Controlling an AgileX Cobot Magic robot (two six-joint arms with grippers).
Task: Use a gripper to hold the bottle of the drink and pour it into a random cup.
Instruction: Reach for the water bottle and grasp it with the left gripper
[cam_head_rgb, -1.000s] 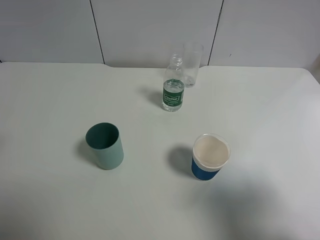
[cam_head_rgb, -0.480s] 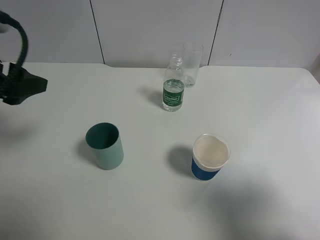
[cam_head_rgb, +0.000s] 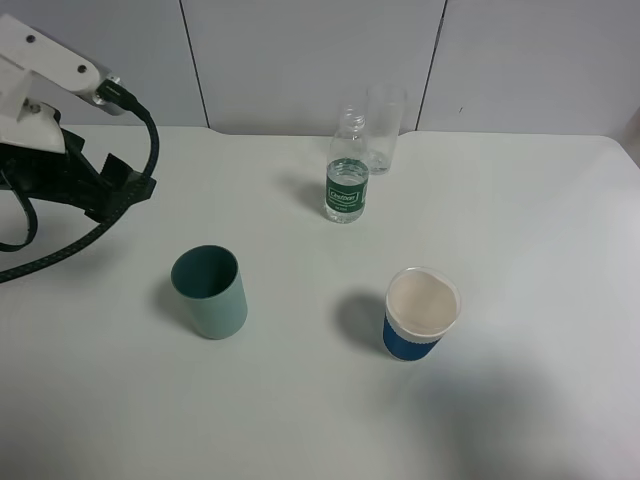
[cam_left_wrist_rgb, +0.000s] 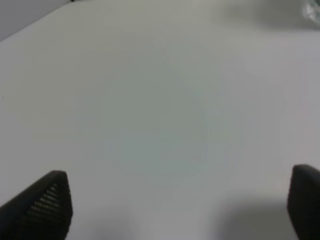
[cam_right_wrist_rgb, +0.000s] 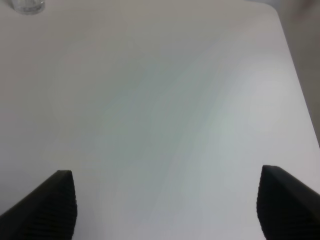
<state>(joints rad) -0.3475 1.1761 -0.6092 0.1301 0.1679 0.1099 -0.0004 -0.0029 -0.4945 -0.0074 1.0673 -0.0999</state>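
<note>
The small clear bottle with a green label stands uncapped at the back middle of the table. The short blue cup with a white inside stands at the front right of centre, empty. My left gripper hovers over the table's left side, far from both, its dark fingers pointing toward the middle. In the left wrist view the left gripper is open, with only bare table between its fingertips. The right gripper is also open over bare table. It does not show in the exterior high view.
A taller pale teal cup stands at the front left of centre, close to the left arm. A clear drinking glass stands just behind the bottle. A clear container's base shows at the right wrist view's edge. The table's rounded corner lies ahead of the right gripper.
The left arm has come into the exterior high view from the left edge and moved right, over the table. Bottle and cups have not moved.
</note>
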